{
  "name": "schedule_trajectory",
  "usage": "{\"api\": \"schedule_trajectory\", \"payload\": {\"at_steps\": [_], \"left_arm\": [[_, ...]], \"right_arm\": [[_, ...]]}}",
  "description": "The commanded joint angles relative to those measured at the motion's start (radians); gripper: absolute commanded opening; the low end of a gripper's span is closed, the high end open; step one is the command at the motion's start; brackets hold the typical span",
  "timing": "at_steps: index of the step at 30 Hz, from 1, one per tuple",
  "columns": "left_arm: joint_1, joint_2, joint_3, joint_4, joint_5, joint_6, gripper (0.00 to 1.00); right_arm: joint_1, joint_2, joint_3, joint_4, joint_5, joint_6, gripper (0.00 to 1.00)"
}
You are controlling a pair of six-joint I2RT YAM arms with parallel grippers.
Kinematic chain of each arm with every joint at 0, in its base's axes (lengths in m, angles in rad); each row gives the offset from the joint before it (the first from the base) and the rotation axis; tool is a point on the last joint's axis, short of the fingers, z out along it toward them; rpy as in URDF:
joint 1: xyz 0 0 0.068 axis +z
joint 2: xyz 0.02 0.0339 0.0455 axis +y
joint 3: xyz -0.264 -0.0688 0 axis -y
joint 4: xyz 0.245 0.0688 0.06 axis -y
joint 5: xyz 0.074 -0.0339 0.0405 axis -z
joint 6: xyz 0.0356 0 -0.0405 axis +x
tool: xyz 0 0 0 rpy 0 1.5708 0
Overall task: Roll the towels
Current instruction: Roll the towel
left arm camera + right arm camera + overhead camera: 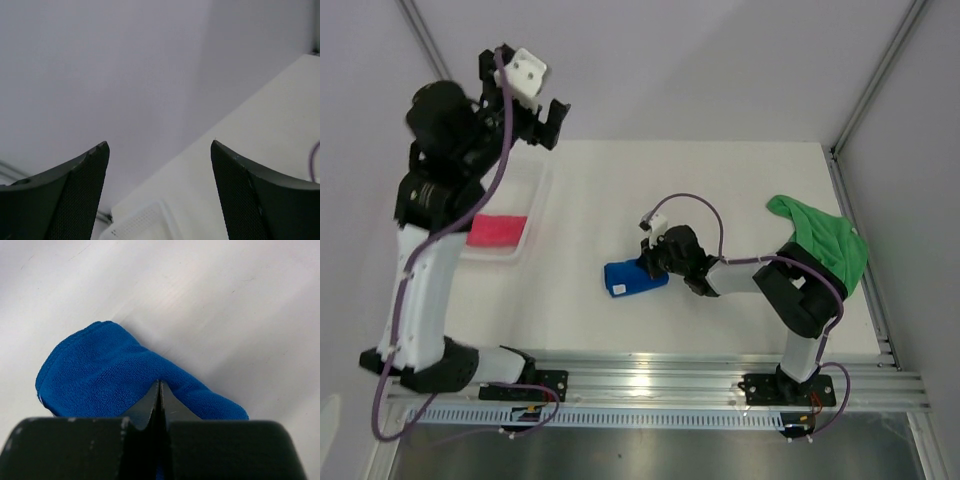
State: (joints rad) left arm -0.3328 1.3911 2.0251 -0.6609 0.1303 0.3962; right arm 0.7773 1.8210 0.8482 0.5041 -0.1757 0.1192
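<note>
White walls all round, and a plain white surface (720, 190) carrying everything. Biggest item on it is the white plastic mesh basket (540, 200) over on the left, with the pink-red microfibre towel (498, 231) lying rolled up inside. Next is the bright green microfibre towel (825, 240), a crumpled heap at the right edge behind the right arm's elbow, not rolled yet by the look of it. Then the royal blue microfibre towel (115, 370), already a stubby roll near the middle, its long axis running roughly left to right with a slight tilt in the overhead view. The right tool (160, 385) is clamped fully closed, tips sitting at about the middle of the roll's length, and I can't see any cloth pinched between them. The left tool (157, 145) hangs high above the basket's far end, jaws wide apart and empty. So the bit that matters, I reckon: the green one is next, it sits on the right arm's side, and that arm has to swing back and rightward, away from the blue roll, while the left is much farther off.
</note>
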Motion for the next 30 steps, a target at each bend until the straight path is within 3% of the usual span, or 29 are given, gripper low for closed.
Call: {"api": "schedule_trajectory", "payload": {"at_steps": [1, 3, 4, 9, 11, 17, 22, 30], "left_arm": [[-0.179, -0.085, -0.145, -0.051, -0.005, 0.327, 0.83], [-0.266, -0.101, -0.279, -0.126, -0.026, 0.328, 0.87], [-0.282, -0.13, -0.5, -0.135, 0.003, 0.308, 0.91], [-0.409, -0.228, -1.067, 0.228, -0.007, 0.4, 0.99], [-0.448, -0.183, -1.155, 0.32, -0.09, 0.412, 1.0], [-0.505, 0.034, -1.12, 0.343, -0.164, 0.346, 1.0], [-0.503, 0.03, -1.181, 0.44, -0.186, 0.325, 1.0], [-0.502, 0.111, -1.178, 0.411, -0.149, 0.345, 0.99]], "right_arm": [[0.004, -0.019, -0.011, 0.036, 0.044, -0.009, 0.0], [0.004, -0.017, -0.011, 0.048, 0.045, -0.003, 0.0], [0.004, -0.017, -0.014, 0.051, 0.048, 0.002, 0.0], [0.004, -0.015, -0.031, 0.082, 0.044, 0.02, 0.0], [0.004, -0.019, -0.037, 0.086, 0.042, 0.028, 0.0], [0.002, -0.023, -0.043, 0.097, 0.044, 0.04, 0.0], [0.004, -0.022, -0.043, 0.105, 0.039, 0.051, 0.0], [-0.004, -0.029, -0.047, 0.094, 0.038, 0.046, 0.0]]}}
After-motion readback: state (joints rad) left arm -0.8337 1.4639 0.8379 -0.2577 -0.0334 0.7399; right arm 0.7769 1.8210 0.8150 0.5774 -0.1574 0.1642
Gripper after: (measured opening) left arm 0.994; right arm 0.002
